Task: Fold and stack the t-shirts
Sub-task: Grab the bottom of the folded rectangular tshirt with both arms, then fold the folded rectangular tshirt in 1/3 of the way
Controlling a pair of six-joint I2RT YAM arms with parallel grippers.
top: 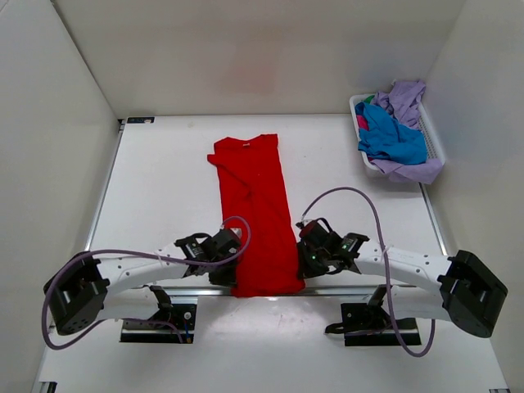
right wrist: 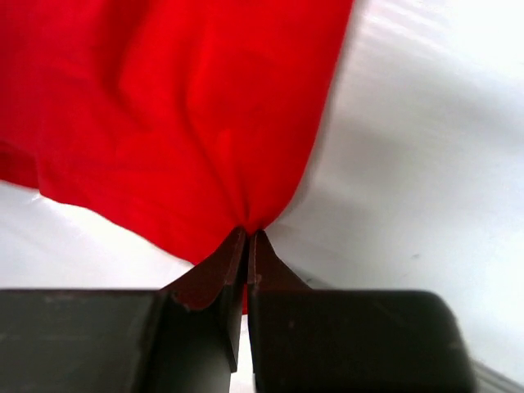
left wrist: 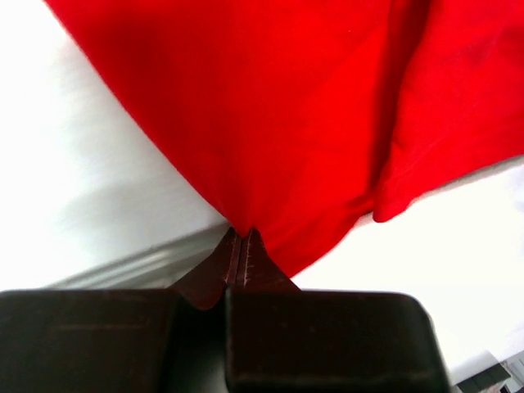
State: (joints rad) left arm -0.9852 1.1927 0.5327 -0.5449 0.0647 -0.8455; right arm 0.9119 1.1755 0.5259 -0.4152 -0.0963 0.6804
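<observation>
We see the left hand (left wrist: 242, 246) and right hand (right wrist: 248, 243) each pinching the near edge of the red t-shirt (top: 254, 205), one per side.

Spread t-shirt (top: 254, 213): was plain bright red
Basket (top: 434, 141): was white, slatted
Crumpled t-shirts (top: 391, 135): were blue and lavender
My fingers (left wrist: 219, 274): were dark brown

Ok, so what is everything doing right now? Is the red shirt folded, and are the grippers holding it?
Red t-shirt: folded into a long strip, lying on the table.
Left gripper: shut on the red t-shirt's near edge.
Right gripper: shut on the red t-shirt's near edge.
Basket: upright, full of clothes.
Blue t-shirt: crumpled in the basket.
Lavender t-shirt: crumpled, spilling over the basket's edge.
</observation>
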